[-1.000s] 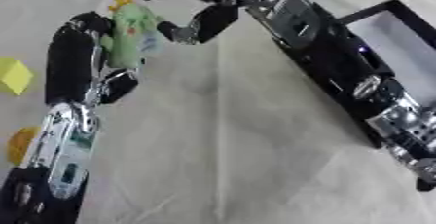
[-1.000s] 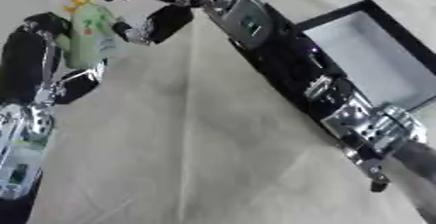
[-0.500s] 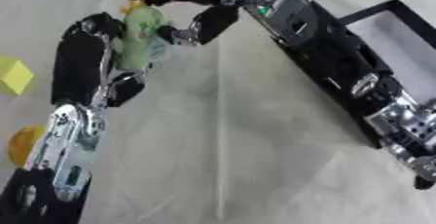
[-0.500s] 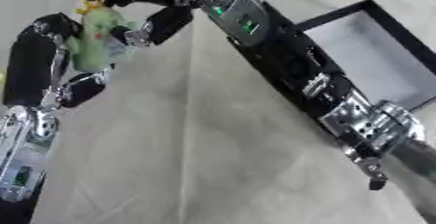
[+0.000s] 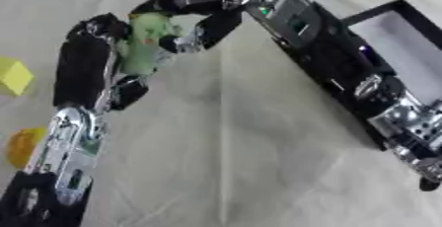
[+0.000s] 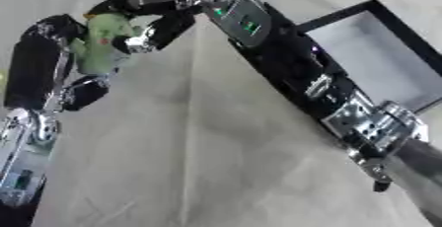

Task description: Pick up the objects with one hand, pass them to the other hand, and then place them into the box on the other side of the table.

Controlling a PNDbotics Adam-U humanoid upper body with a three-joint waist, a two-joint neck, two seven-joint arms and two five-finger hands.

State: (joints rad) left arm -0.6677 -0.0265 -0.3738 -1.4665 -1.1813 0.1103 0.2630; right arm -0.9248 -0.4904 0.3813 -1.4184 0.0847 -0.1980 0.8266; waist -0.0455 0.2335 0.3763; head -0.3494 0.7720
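1. Your box (image 6: 380, 63) lies open to the right of the green toy, well apart.
2. Your right hand (image 5: 203, 16) curls round the green toy's upper end.
3. Your left hand (image 5: 95, 68) clasps its lower body.
4. The green toy (image 5: 142, 43) looks soft and light; take it mid-body, not by the limbs.

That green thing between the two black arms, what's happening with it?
It is a handover in mid-air. The left hand holds a green soft toy, and the right hand has closed its fingers around the toy's top. The open black box waits on the right. A yellow block and an orange thing lie on the left.
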